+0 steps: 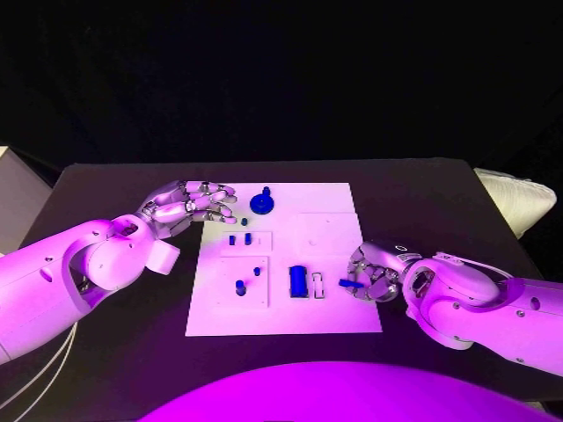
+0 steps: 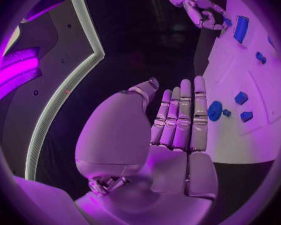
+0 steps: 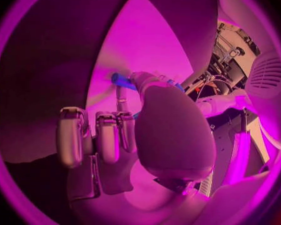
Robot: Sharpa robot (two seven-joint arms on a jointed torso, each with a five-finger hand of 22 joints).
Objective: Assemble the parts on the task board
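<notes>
Task board (image 1: 332, 308) white, centred on black tabletop (image 1: 459, 193); blue parts (image 1: 298, 280) lie on it.
Right hand (image 1: 374, 272) at board's right edge pinches a small blue part (image 1: 349, 283). Left hand (image 1: 188, 205) hovers at board's far-left corner, fingers loosely apart, holding nothing, near round blue part (image 1: 263, 203).

A lab: black-draped backdrop behind a black table (image 1: 117, 189).

No text, label or number seems legible on anything here.
</notes>
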